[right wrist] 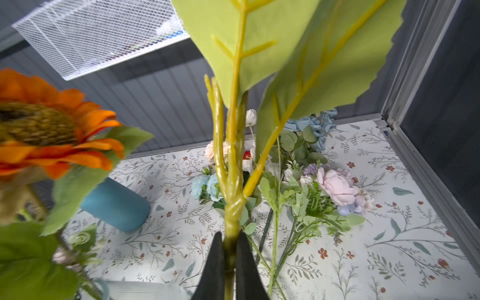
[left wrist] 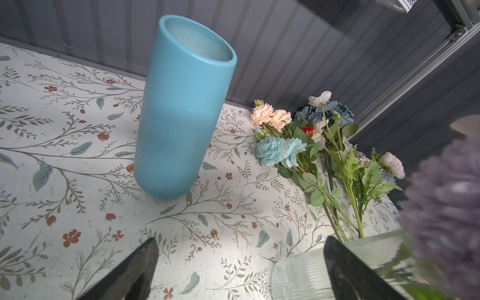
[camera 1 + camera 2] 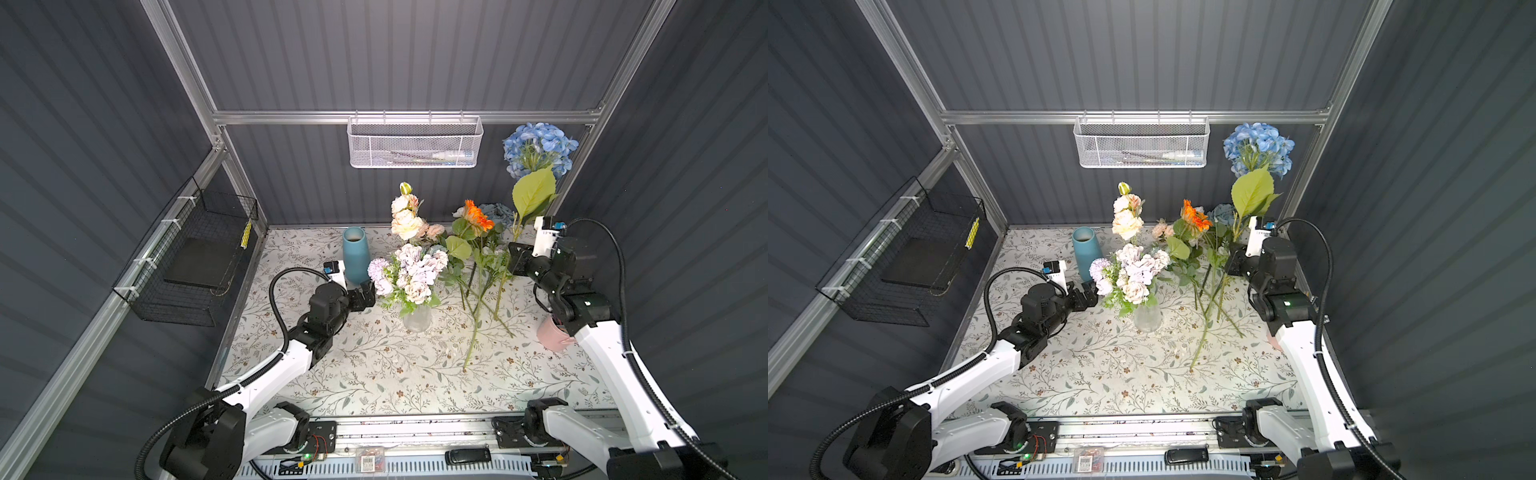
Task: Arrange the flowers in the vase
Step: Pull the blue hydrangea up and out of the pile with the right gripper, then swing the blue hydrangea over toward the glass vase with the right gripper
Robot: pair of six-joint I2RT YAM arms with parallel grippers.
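Far right, the right gripper [image 1: 229, 242] clamps the blue hydrangea [image 3: 538, 147] by its stem — the left gripper [image 3: 365, 296] gapes wide beside the glass vase [image 3: 417, 319].

Lilac bloom [image 2: 446, 207] blurred; pink cup [image 3: 550, 337] half-hidden behind right arm [image 3: 611, 365].

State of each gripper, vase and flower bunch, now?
left gripper: open, empty
right gripper: shut on blue hydrangea stem
blue hydrangea: held upright, raised
glass vase: upright, holding a bouquet
blue vase: upright, no flowers
loose flowers: lying on table
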